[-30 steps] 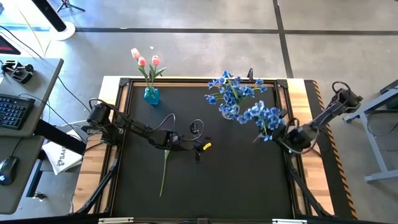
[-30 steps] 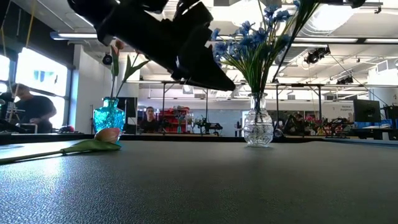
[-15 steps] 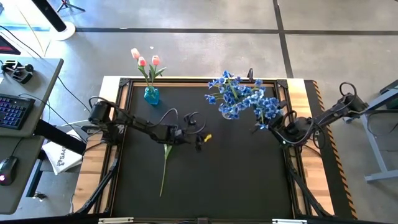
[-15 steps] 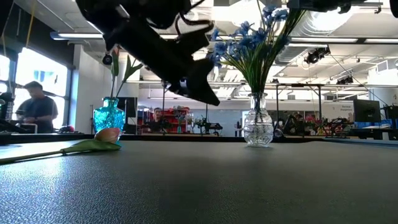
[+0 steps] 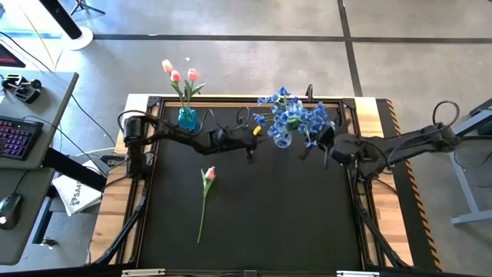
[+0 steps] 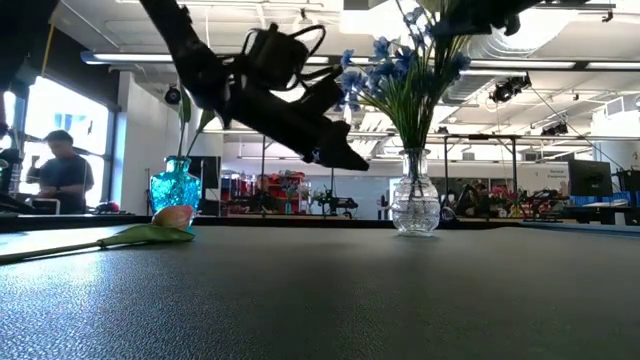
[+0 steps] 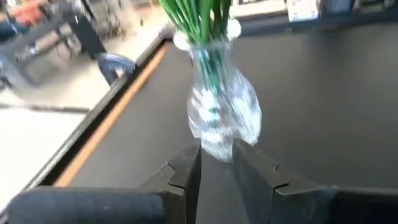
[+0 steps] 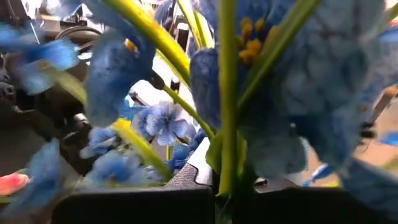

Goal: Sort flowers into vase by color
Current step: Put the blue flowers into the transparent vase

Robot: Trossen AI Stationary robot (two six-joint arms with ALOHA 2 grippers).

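done: tulips (image 5: 178, 75) in teal vase (image 5: 187, 118) | now: our right tool (image 5: 314, 144) clamps blue bunch (image 5: 305, 117) over clear vase (image 5: 281, 138) | left tool (image 5: 250, 146) nearly closed, empty | left: one tulip (image 5: 207, 175) on desk (image 5: 254, 223)

From overhead, a single pink tulip (image 5: 208, 175) lies flat on the black tabletop (image 5: 269, 223), stem trailing toward the near edge. The left tool (image 5: 250, 148) hangs empty between the teal vase (image 5: 187, 118) of pink tulips and the clear vase (image 5: 281, 138) of blue blossoms. The right tool (image 5: 316, 143) grips a blue bunch (image 5: 306, 117) just beside the clear vase.
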